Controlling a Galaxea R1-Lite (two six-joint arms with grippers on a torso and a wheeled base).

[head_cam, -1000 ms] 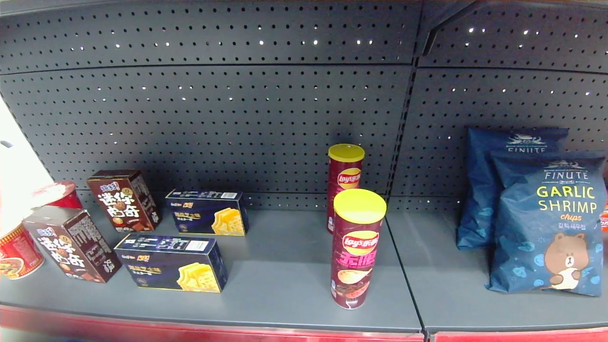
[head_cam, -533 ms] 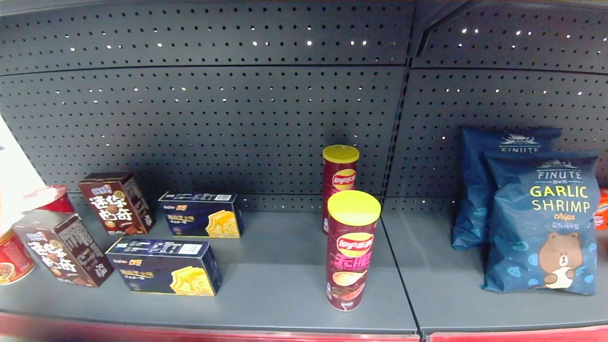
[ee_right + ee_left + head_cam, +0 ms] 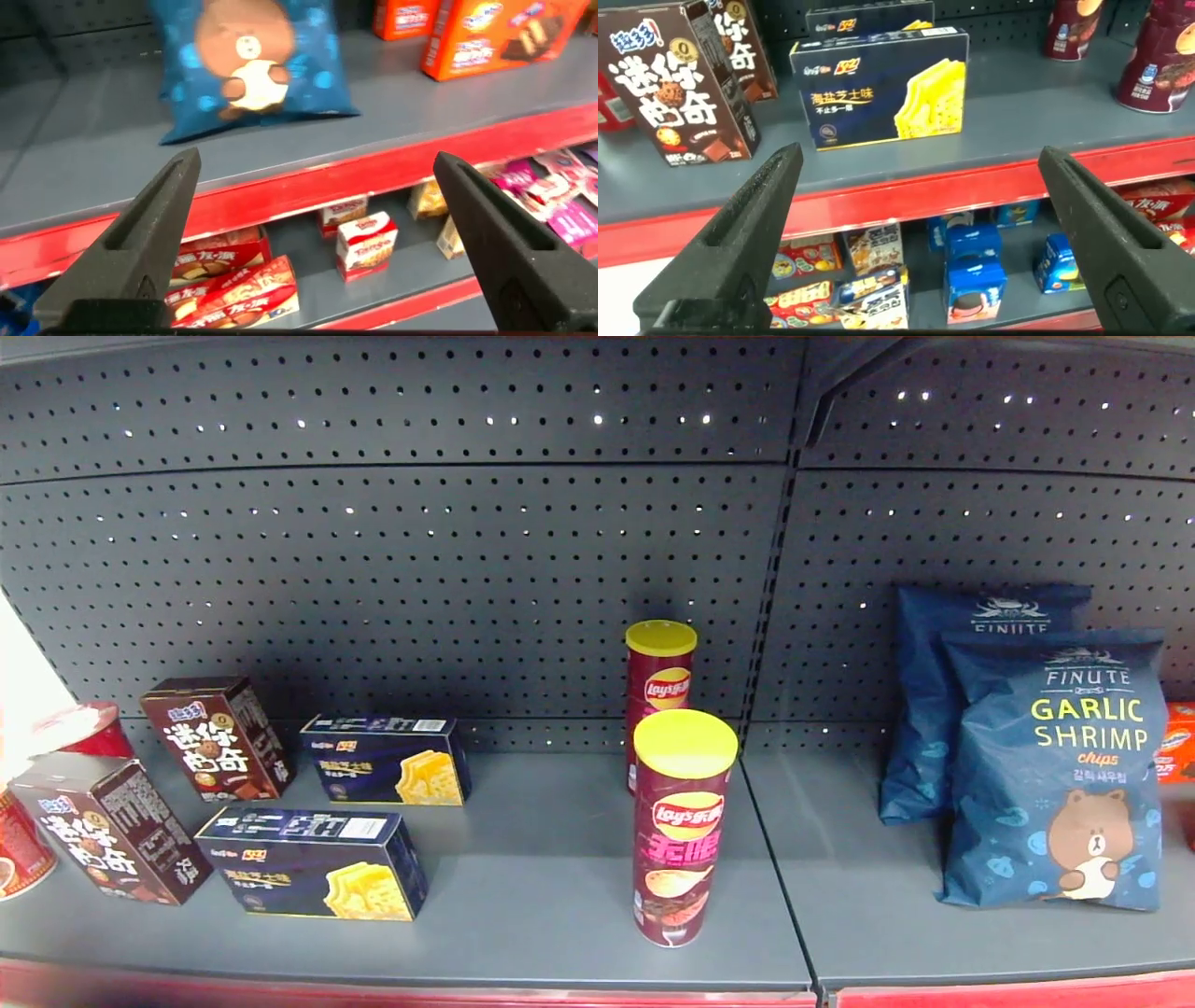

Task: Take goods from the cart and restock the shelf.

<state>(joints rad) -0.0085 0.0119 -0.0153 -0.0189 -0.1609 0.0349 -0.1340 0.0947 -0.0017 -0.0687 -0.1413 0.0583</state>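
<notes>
- On the shelf point(image 3: 541, 896), you see the front chip can point(image 3: 683, 831) upright before the rear chip can point(image 3: 661, 663).
- Your left jaws and right jaws gape wide, empty.

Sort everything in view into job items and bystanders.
Job: shelf, left gripper, right gripper, both open and empty.
Bystanders, already stocked: chip cans, navy cracker boxes, brown cookie boxes, blue chip bags.
</notes>
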